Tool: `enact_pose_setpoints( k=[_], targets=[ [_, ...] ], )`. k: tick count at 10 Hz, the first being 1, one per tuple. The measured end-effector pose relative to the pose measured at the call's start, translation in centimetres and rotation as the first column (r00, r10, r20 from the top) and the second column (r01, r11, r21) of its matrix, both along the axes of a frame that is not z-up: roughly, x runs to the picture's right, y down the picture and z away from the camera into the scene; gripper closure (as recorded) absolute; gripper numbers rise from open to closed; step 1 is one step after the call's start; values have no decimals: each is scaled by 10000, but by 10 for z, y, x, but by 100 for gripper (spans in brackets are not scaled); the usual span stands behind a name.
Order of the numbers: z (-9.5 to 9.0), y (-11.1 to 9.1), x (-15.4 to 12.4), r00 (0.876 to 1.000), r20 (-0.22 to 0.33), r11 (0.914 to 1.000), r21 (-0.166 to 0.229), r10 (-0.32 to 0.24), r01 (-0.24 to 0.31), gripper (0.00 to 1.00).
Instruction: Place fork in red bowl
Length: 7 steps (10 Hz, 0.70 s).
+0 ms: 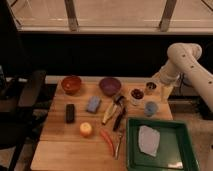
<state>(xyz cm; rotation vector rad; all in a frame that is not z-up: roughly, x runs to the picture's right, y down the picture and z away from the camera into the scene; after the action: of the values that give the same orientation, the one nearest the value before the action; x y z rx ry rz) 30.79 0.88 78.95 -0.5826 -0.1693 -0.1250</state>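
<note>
Bearing everything: wooden table [55, 147], seen from the front, with a dark chair [29, 95] at its left edge.
Arm: pale robot arm [187, 62] bends down from the upper right toward the table's right rear corner.
Green tray: green tray [131, 150] fills the front right of the table, with a white cloth [147, 140] lying inside it.
Gripper: gripper [164, 91] hangs at the table's right edge, just beside a small metal cup [150, 87]; it is open, and nothing can be seen in its hold.
Red bowl: red bowl [71, 84] sits upright at the rear left, well apart from the gripper.
Purple bowl: purple bowl [110, 85] stands to the right of the red one, also at the rear.
Mid-table items: blue sponge [93, 104], black block [70, 113], round yellow fruit [86, 129], black-handled utensil [119, 117], blue cup [151, 107].
Chili pepper: chili pepper [107, 140] lies near the front edge.
Fork: fork [119, 145] lies flat on the table between the chili pepper and the tray's left rim, far from the red bowl.
</note>
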Motion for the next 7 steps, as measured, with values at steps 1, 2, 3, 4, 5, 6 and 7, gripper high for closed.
enact_pose_setpoints(
  k=[1, 2, 3, 4, 5, 6, 7],
  targets=[
    [0, 0, 0, 10000, 1, 10000, 0, -1, 1, 20],
    [0, 0, 0, 10000, 0, 10000, 0, -1, 1, 20],
    [0, 0, 0, 10000, 3, 10000, -5, -19, 19, 20],
    [0, 1, 0, 9999, 18, 9999, -13, -124, 124, 20],
    [-1, 2, -3, 9995, 98, 9995, 15, -305, 305, 20],
    [-4, 5, -13, 9940, 485, 9951, 169, -981, 974, 20],
    [-6, 7, -23, 9868, 753, 9895, 282, -1433, 1415, 20]
  ],
)
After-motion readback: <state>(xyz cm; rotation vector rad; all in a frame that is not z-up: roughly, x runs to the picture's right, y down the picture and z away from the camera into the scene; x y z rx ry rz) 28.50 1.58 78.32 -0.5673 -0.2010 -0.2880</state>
